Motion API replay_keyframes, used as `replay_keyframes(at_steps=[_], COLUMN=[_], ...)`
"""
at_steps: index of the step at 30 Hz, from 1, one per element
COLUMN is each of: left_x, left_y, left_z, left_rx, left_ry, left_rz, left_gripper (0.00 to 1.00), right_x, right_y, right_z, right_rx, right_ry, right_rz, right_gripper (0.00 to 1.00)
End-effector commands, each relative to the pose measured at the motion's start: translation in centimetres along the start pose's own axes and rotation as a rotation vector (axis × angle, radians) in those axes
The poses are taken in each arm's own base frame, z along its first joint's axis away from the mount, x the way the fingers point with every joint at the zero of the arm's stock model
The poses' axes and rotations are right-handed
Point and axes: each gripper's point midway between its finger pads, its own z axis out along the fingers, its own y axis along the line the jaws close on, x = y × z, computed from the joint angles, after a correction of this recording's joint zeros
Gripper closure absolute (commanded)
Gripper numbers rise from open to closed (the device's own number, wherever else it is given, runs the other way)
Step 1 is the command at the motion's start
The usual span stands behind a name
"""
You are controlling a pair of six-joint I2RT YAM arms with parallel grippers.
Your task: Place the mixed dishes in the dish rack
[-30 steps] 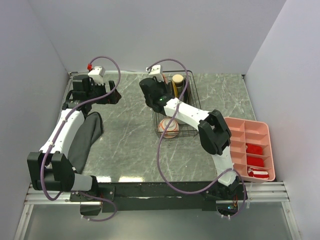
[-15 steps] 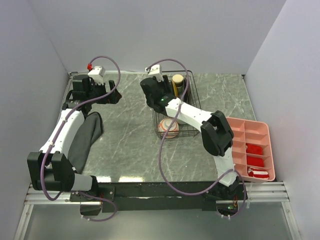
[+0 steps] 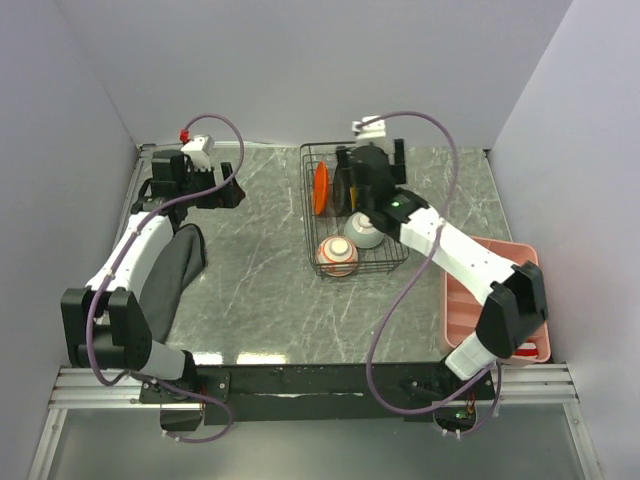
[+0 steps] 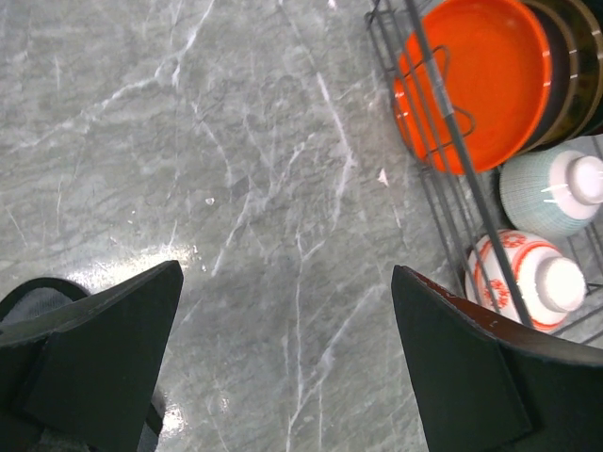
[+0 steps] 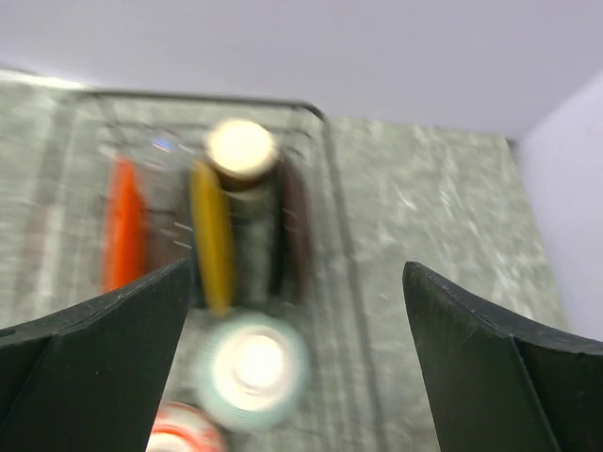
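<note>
The dish rack point(image 3: 387, 262) is a black wire basket at the table's middle back. In it an orange-red plate point(image 3: 320, 188) stands on edge, with a pale mint-green bowl point(image 3: 364, 230) and a red floral bowl point(image 3: 337, 256) upside down in front. My right gripper point(image 3: 371, 165) hovers open and empty above the rack's back. Its blurred view shows the tan cup point(image 5: 242, 151), the plate point(image 5: 122, 235) and the mint bowl point(image 5: 254, 372) below. My left gripper point(image 3: 225, 185) stands open and empty over bare table left of the rack point(image 4: 452, 122).
A black cloth point(image 3: 170, 275) lies at the table's left under my left arm. A pink compartment tray point(image 3: 520, 250) with red pieces sits at the right edge, partly under my right arm. Grey walls close in the back and both sides.
My right gripper opened, and the arm swung from the rack's left side up and to the right. The mint bowl and the plate now show in the rack. The left arm barely moved.
</note>
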Motion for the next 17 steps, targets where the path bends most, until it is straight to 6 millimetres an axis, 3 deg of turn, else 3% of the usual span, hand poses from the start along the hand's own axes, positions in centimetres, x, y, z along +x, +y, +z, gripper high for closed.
replay_keyframes(at_steps=[1,7,13,15,16,17], left_x=[-0.8,-1.1,-1.8,-1.8,-2.2,-2.1], left_y=[0.8,1.7,1.9,0.8,1.2,0.1], left_z=[0.9,2.4,4.8,5.9,6.0,6.3], left_rx=[-0.029,-0.066,-0.194,-0.210,-0.259,-0.241], left_ry=[-0.021,-0.011,-0.020,-0.034,-0.044,-0.041], left_rz=[-0.001,0.050,0.128,0.155,0.177,0.211], left_gripper=[0.01,0.01,0.01,0.01,0.01,0.01], right_x=[2.9,4.9,6.0,6.7,6.8,6.8], right_y=[-3.5,-8.9,-12.4,-13.0,-13.3,-13.8], right_z=[-0.1,-0.4,-1.2,-1.1,-1.1,-1.1], right_rx=[-0.009,0.016,0.043,0.052,0.057,0.070], right_ry=[0.064,0.138,0.123,0.135,0.135,0.131], right_rz=[0.028,0.115,0.155,0.150,0.156,0.158], right_gripper=[0.00,0.00,0.00,0.00,0.00,0.00])
